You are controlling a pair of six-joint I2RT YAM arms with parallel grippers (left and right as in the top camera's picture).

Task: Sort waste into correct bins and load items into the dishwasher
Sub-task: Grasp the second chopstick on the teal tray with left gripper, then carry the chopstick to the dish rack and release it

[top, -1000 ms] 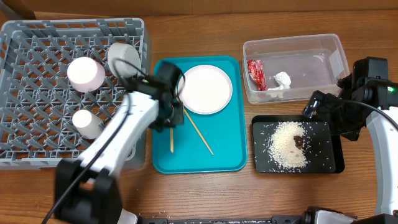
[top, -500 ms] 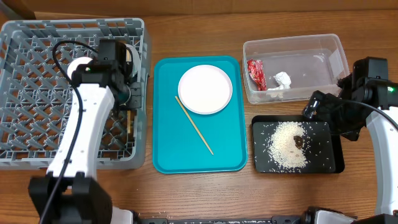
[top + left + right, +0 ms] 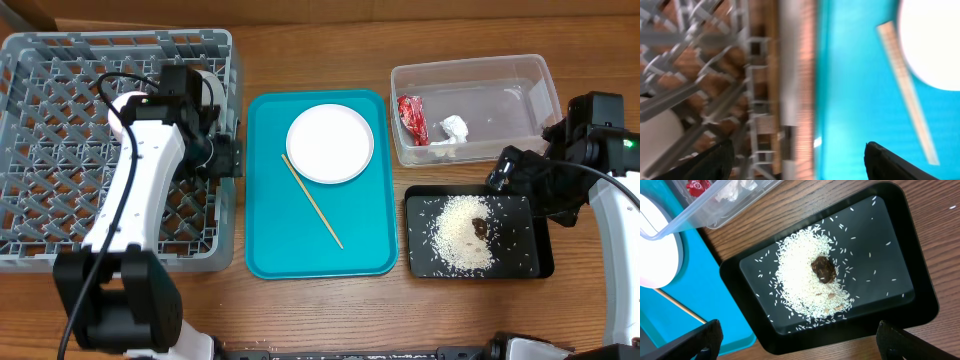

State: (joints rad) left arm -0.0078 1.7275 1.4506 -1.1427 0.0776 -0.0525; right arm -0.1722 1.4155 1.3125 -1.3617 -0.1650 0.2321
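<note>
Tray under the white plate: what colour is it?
The tray is teal; the overhead view shows it best.

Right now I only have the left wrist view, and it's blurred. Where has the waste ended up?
Observer: The red wrapper and the white tissue lie inside the clear tub.
Operator: And the rice?
Observer: The rice is piled in the black tray, with a brown lump on the pile.
Operator: Is the right pincer carrying anything?
Observer: No. The right pincer hangs open above the black tray, with nothing between its fingers.
</note>
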